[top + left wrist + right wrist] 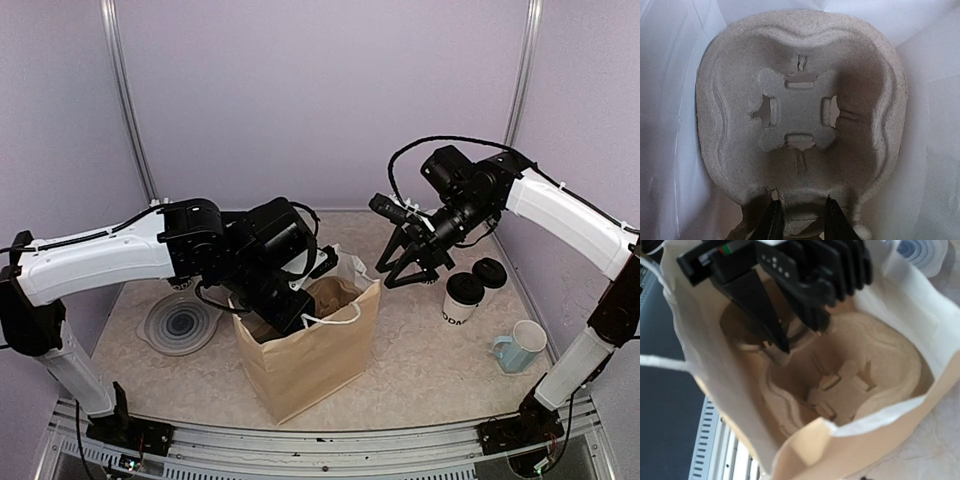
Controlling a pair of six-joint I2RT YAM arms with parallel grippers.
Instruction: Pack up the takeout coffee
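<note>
Inside the bag [310, 365], left fingers [772, 222] clamp the tray [800, 100] rim; right fingers [392, 250] spread, empty — coffee cups [464, 300] upright just right of the bag, right arm [565, 215] nearer.

Looks like a robotics lab booth: plain lilac panels [320, 90] and metal posts [128, 100] behind the right gripper [388, 277], speckled table [420, 370] beneath it.

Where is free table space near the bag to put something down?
Bare table between the paper bag and the blue mug, and before the bag's front. Crowded: the right side, with two lidded cups and the mug.
</note>
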